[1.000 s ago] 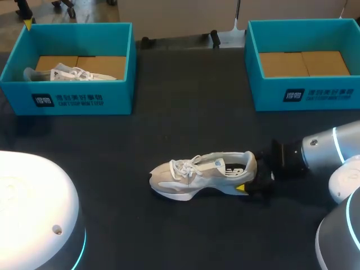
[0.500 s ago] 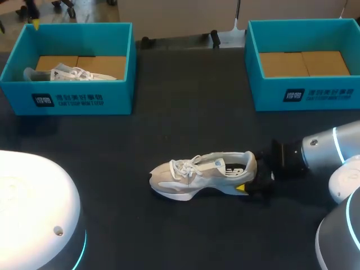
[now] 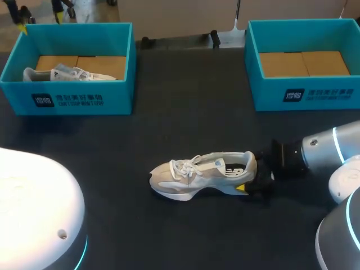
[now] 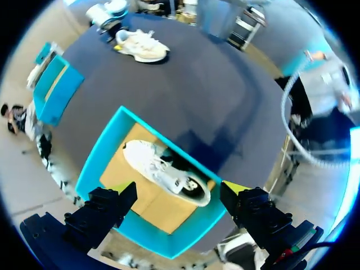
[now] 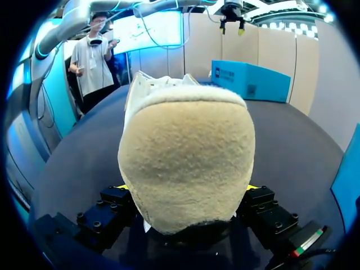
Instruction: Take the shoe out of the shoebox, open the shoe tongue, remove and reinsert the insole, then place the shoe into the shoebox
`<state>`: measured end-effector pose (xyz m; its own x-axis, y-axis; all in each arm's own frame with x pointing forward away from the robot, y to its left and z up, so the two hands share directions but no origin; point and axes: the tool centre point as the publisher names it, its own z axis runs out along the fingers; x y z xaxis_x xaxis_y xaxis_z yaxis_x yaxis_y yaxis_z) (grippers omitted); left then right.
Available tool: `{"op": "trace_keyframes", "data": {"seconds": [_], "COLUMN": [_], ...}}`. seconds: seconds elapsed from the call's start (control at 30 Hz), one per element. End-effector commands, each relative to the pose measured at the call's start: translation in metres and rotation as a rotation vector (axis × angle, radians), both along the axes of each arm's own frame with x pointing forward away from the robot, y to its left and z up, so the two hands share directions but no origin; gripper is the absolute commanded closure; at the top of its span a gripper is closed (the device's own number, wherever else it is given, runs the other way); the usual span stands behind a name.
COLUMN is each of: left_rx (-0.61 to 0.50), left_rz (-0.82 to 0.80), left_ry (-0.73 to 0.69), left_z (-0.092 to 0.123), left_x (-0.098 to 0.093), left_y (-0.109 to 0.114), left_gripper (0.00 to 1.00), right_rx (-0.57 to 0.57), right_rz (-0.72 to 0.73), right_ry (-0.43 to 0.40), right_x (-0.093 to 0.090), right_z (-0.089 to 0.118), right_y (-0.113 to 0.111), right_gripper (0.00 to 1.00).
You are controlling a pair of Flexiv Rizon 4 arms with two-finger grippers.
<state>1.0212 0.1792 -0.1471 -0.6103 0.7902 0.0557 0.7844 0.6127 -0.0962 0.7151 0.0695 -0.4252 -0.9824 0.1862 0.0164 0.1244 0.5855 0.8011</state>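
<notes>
A beige and white shoe lies on its sole mid-table, toe to the left. My right gripper is at its heel, and in the right wrist view the suede heel fills the gap between the two fingers, which touch it from both sides. A second white shoe lies in the left teal shoebox. My left gripper hangs open high above that box, with nothing between its fingers; the shoe in the box lies far below it.
The right teal shoebox at the back right holds only its cardboard floor. My left arm's white housing fills the front left corner. Dark bare table surrounds the shoe.
My left arm has shifted slightly: its white housing moved a little and its yellow tips changed place above the left box. The shoe and my right arm have not moved.
</notes>
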Motion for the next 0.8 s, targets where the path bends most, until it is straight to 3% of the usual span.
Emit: {"op": "trace_keyframes", "data": {"seconds": [0.03, 0.07, 0.73, 0.8], "left_rx": [0.109, 0.099, 0.099, 0.102], "left_rz": [0.973, 0.929, 0.929, 1.044], "left_ry": [-0.14, -0.15, -0.15, -0.211], "left_z": [0.001, 0.002, 0.002, 0.004], "left_x": [-0.025, -0.032, -0.032, -0.047], "left_y": [-0.03, -0.037, -0.037, -0.051], "left_gripper": [0.0, 0.0, 0.0, 0.0], "right_rx": [-0.005, -0.005, -0.005, -0.005], "right_rz": [-0.002, -0.002, -0.002, -0.002], "right_ry": [0.001, 0.001, 0.001, 0.001], "right_x": [0.001, 0.001, 0.001, 0.001], "right_z": [-0.001, -0.001, -0.001, -0.001], "right_y": [0.001, 0.001, 0.001, 0.001], "right_gripper": [1.0, 1.0, 1.0, 1.0]}}
